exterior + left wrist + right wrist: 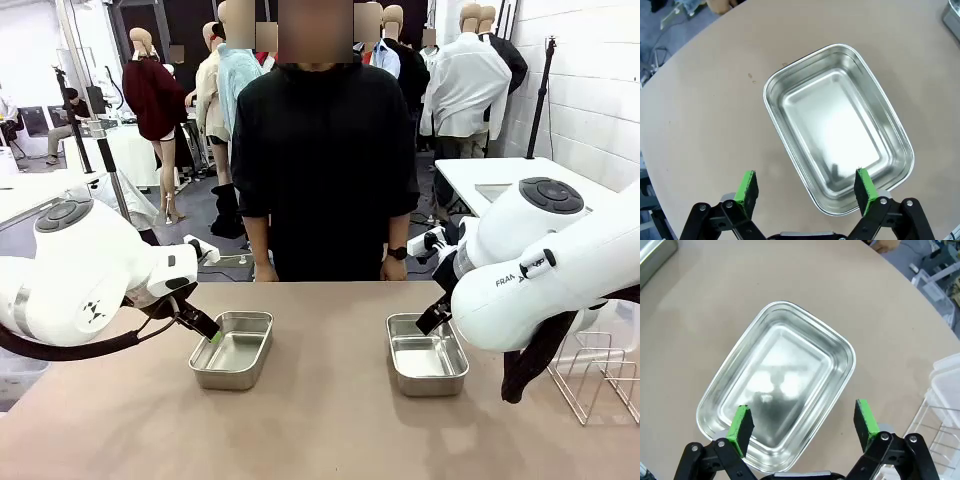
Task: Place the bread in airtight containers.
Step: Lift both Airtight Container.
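Observation:
Two airtight containers, shallow steel tins without lids, lie empty on the tan table: one at left (232, 350), one at right (427, 355). My left gripper (207, 330) hovers over the left tin's near-left edge. In the left wrist view the left gripper (806, 187) is open, its green pads (747, 186) straddling a corner of that tin (837, 125). My right gripper (802, 422) is open above the right tin (777, 382); in the front view the right gripper (437, 315) is mostly hidden behind its arm. The bread is out of view.
A person in black stands at the far edge, hands (265, 270) resting by the table. A wire rack (590, 375) stands at the right edge, with a white plastic box (947, 385) beside it. The table between and in front of the tins is bare.

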Robot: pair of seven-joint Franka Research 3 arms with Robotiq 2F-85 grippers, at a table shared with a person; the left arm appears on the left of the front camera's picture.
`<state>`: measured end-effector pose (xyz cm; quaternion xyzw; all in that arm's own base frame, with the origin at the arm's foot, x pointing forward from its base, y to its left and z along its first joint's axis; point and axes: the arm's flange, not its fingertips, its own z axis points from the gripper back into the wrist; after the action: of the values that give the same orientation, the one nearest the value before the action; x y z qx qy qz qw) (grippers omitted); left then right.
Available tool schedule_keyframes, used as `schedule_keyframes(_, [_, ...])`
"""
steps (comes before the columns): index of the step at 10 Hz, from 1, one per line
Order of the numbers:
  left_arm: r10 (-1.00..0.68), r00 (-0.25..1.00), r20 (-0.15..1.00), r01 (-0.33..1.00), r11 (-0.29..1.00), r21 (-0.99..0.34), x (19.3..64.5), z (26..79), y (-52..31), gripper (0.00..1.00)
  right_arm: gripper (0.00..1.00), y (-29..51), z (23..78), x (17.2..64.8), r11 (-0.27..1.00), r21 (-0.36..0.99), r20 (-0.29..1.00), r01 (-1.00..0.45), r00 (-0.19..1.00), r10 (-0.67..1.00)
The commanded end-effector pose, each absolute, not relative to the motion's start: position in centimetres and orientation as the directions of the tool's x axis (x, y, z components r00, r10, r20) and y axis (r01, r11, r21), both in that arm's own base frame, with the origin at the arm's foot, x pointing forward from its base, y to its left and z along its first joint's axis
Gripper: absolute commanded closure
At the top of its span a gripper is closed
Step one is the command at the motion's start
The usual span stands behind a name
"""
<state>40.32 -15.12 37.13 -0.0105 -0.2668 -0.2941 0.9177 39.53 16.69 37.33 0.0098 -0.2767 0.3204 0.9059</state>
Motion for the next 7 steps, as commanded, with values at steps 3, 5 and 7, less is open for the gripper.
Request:
schedule_keyframes(3, [-0.534,0.684,0.496,0.545,0.827,0.138,40.32,37.14,-15.12,0.00,0.00,16.69,37.33,39.53,0.794,-0.160,0.508,-0.586,0.642,0.575])
schedule_keyframes(5, [-0.534,0.684,0.496,0.545,0.827,0.138,40.32,37.14,-15.12,0.00,0.00,16.69,37.33,39.53,0.794,-0.160,0.508,-0.586,0.642,0.575])
schedule_keyframes(7, [-0.534,0.684,0.496,0.545,0.827,0.138,40.32,37.14,-15.12,0.00,0.00,16.69,37.33,39.53,0.794,-0.160,0.508,-0.586,0.642,0.575])
